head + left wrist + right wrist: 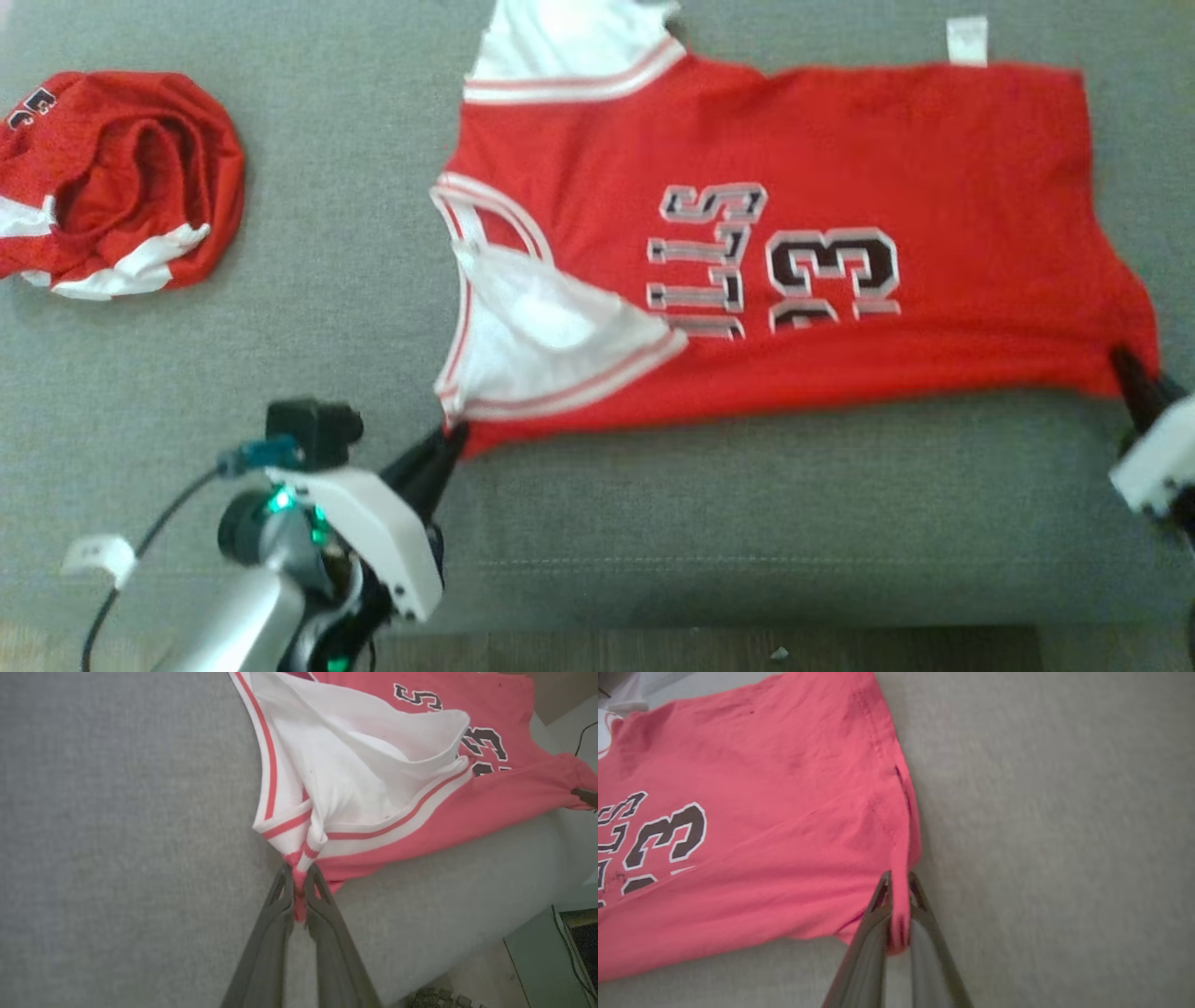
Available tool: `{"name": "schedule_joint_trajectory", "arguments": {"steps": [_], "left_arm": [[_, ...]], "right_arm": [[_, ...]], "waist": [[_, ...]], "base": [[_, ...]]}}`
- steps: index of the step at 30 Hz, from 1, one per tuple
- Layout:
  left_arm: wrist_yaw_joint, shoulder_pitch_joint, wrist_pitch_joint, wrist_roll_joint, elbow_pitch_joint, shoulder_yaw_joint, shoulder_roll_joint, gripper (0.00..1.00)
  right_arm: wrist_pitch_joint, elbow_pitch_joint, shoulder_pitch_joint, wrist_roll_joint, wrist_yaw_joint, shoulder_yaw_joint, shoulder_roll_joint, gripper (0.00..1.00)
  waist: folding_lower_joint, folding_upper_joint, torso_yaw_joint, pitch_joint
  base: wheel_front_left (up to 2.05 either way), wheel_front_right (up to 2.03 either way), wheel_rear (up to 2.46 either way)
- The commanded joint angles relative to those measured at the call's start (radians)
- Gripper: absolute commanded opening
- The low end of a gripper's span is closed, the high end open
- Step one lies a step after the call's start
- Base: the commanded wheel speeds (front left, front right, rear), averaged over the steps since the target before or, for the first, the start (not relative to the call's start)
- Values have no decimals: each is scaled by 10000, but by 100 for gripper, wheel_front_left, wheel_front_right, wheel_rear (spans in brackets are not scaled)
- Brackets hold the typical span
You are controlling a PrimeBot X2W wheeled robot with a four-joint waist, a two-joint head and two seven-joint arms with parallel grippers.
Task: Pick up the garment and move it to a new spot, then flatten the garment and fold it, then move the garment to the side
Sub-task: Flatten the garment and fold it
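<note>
Jersey held at two corners, its near side already folded lengthwise over the front. The red basketball jersey (794, 233) lies spread sideways on the grey upholstered cushion (280, 392), shoulders toward the robot's left, hem toward its right, printed number face up. The left gripper (299, 877) has its fingers pinched on the near shoulder strap, with striped trim bunched between the tips. The right gripper (899, 884) is clamped on the near hem corner, a ridge of red cloth standing between its fingers. A second, crumpled red garment (121, 187) sits well apart at the far left. We judge that flattening is nearly done and folding has begun. To do it well, we would first draw the two hands gently apart to take the slack out of the near edge. Both corners should then be let go where they lie. The white lining turned out at the near armhole may be trapped as a crease unless it is smoothed. Both pinches are thin, so slow motion guards against slipping.
</note>
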Motion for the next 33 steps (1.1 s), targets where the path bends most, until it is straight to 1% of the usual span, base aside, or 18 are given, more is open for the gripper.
{"name": "schedule_joint_trajectory", "arguments": {"steps": [1,3,5,6,7,8,9,12,15,17,19,22,24,29,30,33], "left_arm": [[166,229,131,-65,-507,280,402,0],[242,525,268,-153,-659,214,437,0],[279,619,313,-161,-698,179,450,0],[328,678,339,-148,-714,151,453,0],[384,708,356,-106,-721,126,462,15],[441,725,382,-67,-727,105,473,81],[533,731,392,-29,-752,113,473,100],[758,665,430,105,-1001,218,613,100],[891,291,432,245,-1442,540,928,100],[928,-270,518,366,-1830,799,1159,100],[859,-1135,760,552,-2123,965,1388,100],[461,-2918,1314,612,-2030,1060,1472,100],[106,-4268,1685,514,-1535,1041,1282,100],[-887,-7435,2364,551,707,673,672,100],[-1044,-7970,2517,611,1197,567,612,100],[-1306,-9305,2870,983,2655,165,458,100]], "right_arm": [[255,-921,581,-76,62,-232,-106,0],[511,-1386,958,-164,62,-425,128,0],[565,-1564,1068,-284,62,-575,244,0],[580,-1714,1148,-483,62,-698,320,87],[585,-1831,1201,-646,62,-785,389,100],[556,-1953,1214,-747,62,-876,484,100],[531,-2079,1209,-803,62,-942,572,100],[588,-2665,1241,-987,62,-1069,749,100],[438,-3370,1194,-1103,62,-1199,772,100],[244,-3834,1090,-1219,62,-1199,814,100],[59,-4198,935,-1274,62,-1075,902,100],[-111,-4507,653,-1220,62,-711,1038,100],[-214,-4607,432,-1204,62,-473,1074,100],[-399,-4526,-210,-1122,62,159,1093,100],[-430,-4476,-357,-1067,62,305,1080,100],[-631,-4347,-710,-901,62,487,1108,100]], "waist": [[0,0,-43,-75],[0,0,-97,-108],[0,0,-113,-116],[0,0,-120,-123],[0,0,-128,-129],[0,0,-142,-134],[0,0,-156,-142],[0,0,-230,-113],[0,0,-286,-2],[0,0,-303,114],[0,0,-313,276],[0,0,-339,611],[0,0,-396,878],[0,0,-761,1679],[0,0,-884,1866],[0,0,-1175,2306]], "base": [[0,0,0],[0,0,0],[0,0,0],[0,0,0],[0,0,0],[0,0,0],[0,0,0],[0,0,0],[0,0,0],[0,0,0],[0,0,0],[0,0,0],[0,0,0],[0,0,0],[0,0,0],[0,0,0]]}}
